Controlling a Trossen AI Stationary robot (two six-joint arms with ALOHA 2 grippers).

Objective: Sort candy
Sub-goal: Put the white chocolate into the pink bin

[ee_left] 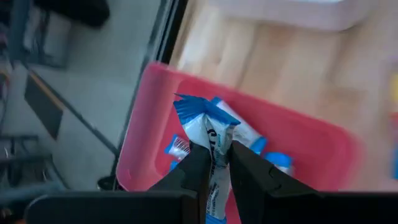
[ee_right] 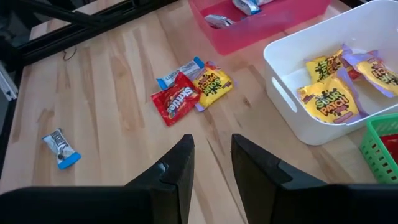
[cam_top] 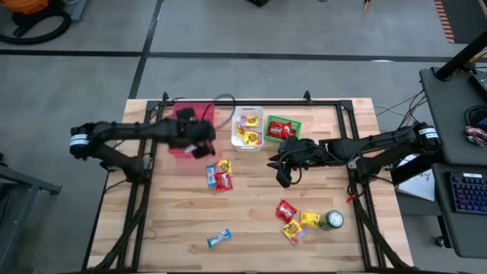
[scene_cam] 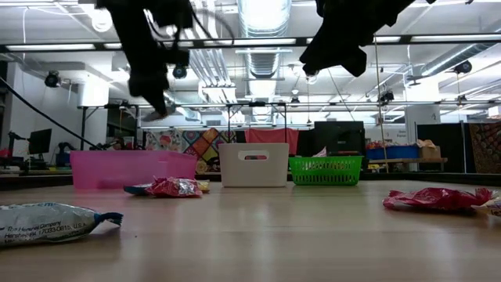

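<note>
- The left gripper (ee_left: 214, 165) hangs above the pink bin (cam_top: 183, 147) near the table's (cam_top: 251, 228) far left corner, its jaws pinched tight on a slim blue-and-silver bar (ee_left: 211, 134) — the drop-off step for the blue sort, by my reading. More blue bars lie in the bin below it.
- The next move calls for the jaws to part while the bar is over the bin, not its rim.
- The right gripper (ee_right: 208, 171) hovers over the middle of the table, just in front of the white bin (cam_top: 248, 128) and green basket (cam_top: 282, 128), its jaws partly open and empty.
- Loose candy on the table: a red packet (ee_right: 176, 99) reading "Skittles", touching a yellow packet (ee_right: 211, 86) and a blue bar; a lone bar (cam_top: 218, 239) near the front edge; a red-and-yellow cluster (cam_top: 297, 219) beside the green can (cam_top: 332, 221) towards the front right.
- The white bin holds yellow packets (ee_right: 326, 99) marked "Sour Patch" (the bars' print is too small to read).
</note>
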